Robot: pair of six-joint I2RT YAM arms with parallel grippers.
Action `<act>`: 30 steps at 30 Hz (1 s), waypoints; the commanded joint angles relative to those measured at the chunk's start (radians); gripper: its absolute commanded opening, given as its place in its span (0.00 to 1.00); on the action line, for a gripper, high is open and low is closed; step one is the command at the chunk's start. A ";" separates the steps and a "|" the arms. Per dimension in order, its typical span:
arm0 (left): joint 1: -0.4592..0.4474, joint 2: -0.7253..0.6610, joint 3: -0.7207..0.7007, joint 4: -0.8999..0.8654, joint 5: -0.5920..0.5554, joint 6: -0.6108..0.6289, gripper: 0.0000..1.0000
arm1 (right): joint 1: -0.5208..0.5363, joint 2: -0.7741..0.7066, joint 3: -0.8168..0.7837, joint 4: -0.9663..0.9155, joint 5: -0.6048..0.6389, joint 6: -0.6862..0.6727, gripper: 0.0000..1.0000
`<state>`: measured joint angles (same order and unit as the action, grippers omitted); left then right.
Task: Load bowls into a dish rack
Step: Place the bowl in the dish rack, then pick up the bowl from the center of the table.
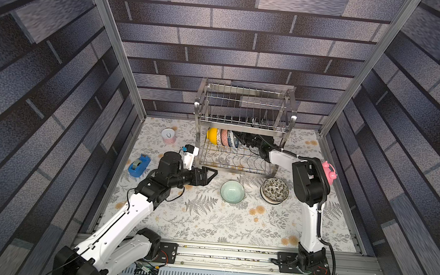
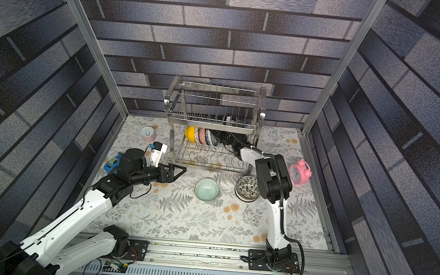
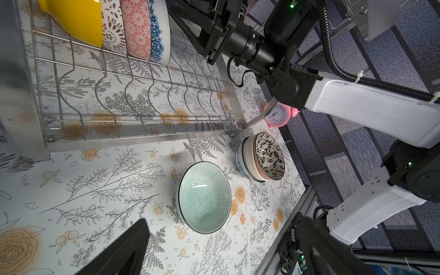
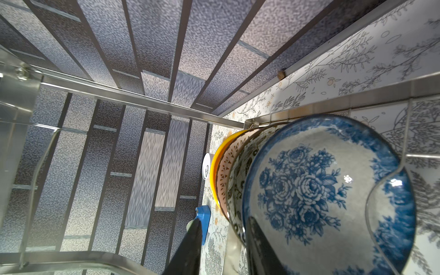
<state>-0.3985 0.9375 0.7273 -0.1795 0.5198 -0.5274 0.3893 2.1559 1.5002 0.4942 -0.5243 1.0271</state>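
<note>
Rim of blue bowl [image 4: 309,202] sits between right gripper's [image 4: 223,221] released jaws; left gripper [image 1: 210,175] gapes.

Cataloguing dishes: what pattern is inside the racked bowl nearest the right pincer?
The bowl has blue roses on white; best in right wrist view.

The left arm [image 1: 137,204] reaches forward and low with its wrist about level; the left end effector [image 1: 211,176] has its fingers spread wide and holds nothing. The right arm [image 1: 311,219] rises steeply from its base, elbow bent, forearm stretched toward its left. The right end effector [image 4: 224,221] has its fingers parted, with a gap between them.
</note>
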 commanded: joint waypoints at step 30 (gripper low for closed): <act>0.019 0.053 0.037 0.008 0.002 0.048 1.00 | 0.079 -0.431 -0.410 -0.195 0.044 -0.231 0.82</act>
<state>-0.3847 0.9810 0.7437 -0.1795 0.5198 -0.5045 0.4534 1.7607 1.1152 0.2890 -0.4679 0.8211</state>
